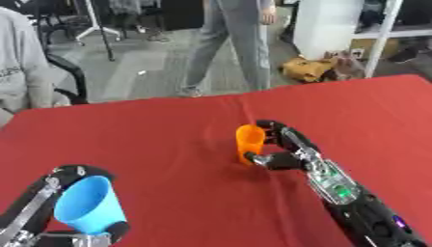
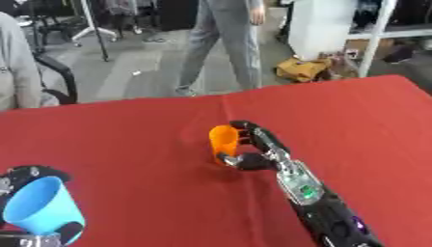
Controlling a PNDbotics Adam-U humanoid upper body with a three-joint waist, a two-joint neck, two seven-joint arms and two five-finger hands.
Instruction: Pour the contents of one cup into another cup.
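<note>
An orange cup (image 1: pixel 248 142) stands upright near the middle of the red table (image 1: pixel 168 130). My right hand (image 1: pixel 285 147) is at its right side, fingers and thumb curled round it. At the lower left my left hand (image 1: pixel 59 190) holds a blue cup (image 1: pixel 87 205), lifted off the table and tilted, its open mouth facing the camera. What is inside either cup cannot be seen.
The red cloth reaches a far edge (image 1: pixel 211 96) at the back. Beyond it lie a grey floor, a tan bag (image 1: pixel 310 67) and a white shelf unit (image 1: pixel 371 34). A seated person is at the far left and another walks behind.
</note>
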